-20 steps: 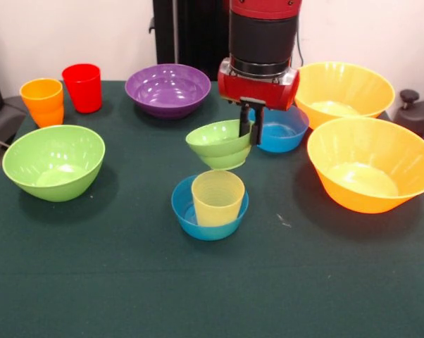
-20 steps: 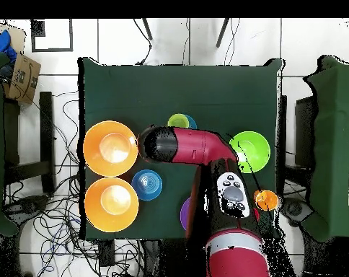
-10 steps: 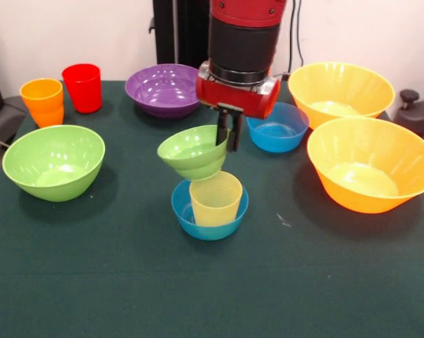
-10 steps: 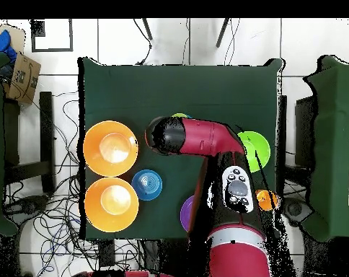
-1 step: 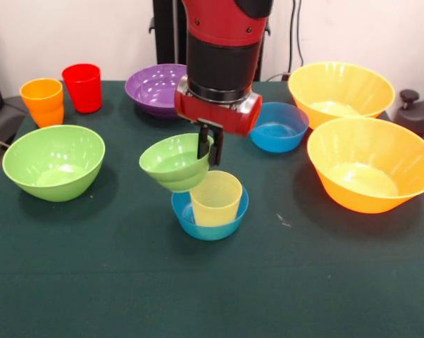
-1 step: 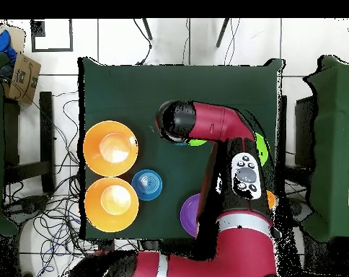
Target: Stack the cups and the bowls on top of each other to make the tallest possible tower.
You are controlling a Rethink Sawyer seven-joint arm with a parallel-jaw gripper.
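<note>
Carrying a small green bowl by its rim, the pincer has swung across the tabletop over the past second and now hangs just above and beside the yellow cup. A second ago the bowl hung nearer the spare blue bowl; half a second ago it was partway across; now its underside overlaps the cup's near lip in the front view, though whether the two touch cannot be told. The pincer's two fingers are closed narrow on the bowl's rim, one inside and one outside, and the bowl tilts a little away from the grip.

The cup stands upright inside the other small blue bowl, the start of a tower. The carried bowl sits off-centre, toward the large green bowl, so by this judgement a short shift toward the cup is needed before lowering. With a rim grip and a tilted bowl, it may well land crooked or nudge the cup.

Everything else has stayed put: the orange cup and red cup side by side at a far corner, the purple bowl behind the arm, and two big orange bowls together at the other side. From overhead the arm hides the tower and the carried bowl almost wholly.
</note>
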